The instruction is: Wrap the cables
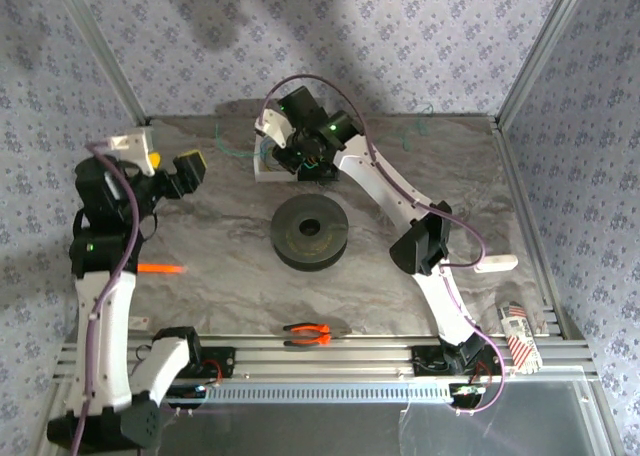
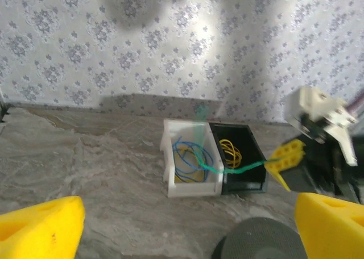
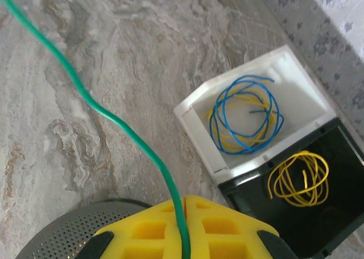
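My right gripper (image 3: 185,207) is shut on a green cable (image 3: 105,116), which runs from between its yellow fingertips up to the left over the table. It hangs over two small bins (image 1: 300,156). The white bin (image 3: 310,103) holds a blue cable coil (image 3: 227,135) lying on a yellow one. In the black bin (image 3: 341,213) lies another yellow coil (image 3: 301,179). From the left wrist view, the green cable (image 2: 236,169) stretches from the right gripper (image 2: 286,157) across both bins. My left gripper (image 2: 189,213) (image 1: 172,168) is wide open with nothing between its fingers, left of the bins.
A dark grey round spool (image 1: 310,232) sits mid-table, just in front of the bins. Orange-handled pliers (image 1: 307,333) lie at the near edge, an orange tool (image 1: 160,268) at the left, a white piece (image 1: 497,264) at the right. Patterned walls enclose the table.
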Action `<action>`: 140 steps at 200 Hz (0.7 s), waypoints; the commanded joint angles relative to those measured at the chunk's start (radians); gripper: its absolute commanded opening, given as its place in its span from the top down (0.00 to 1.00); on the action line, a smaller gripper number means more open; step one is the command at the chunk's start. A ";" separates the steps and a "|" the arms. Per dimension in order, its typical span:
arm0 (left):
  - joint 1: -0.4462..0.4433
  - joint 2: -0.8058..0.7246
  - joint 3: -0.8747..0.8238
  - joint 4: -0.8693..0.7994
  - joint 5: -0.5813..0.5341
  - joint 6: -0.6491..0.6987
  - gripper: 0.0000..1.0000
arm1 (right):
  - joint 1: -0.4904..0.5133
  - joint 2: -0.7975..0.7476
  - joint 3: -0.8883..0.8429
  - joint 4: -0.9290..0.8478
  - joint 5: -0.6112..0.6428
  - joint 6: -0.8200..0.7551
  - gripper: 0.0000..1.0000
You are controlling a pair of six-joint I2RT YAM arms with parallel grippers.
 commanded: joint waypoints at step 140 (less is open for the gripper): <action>-0.216 0.111 -0.417 0.157 0.121 -0.211 0.00 | 0.032 -0.097 -0.004 -0.107 0.310 0.241 1.00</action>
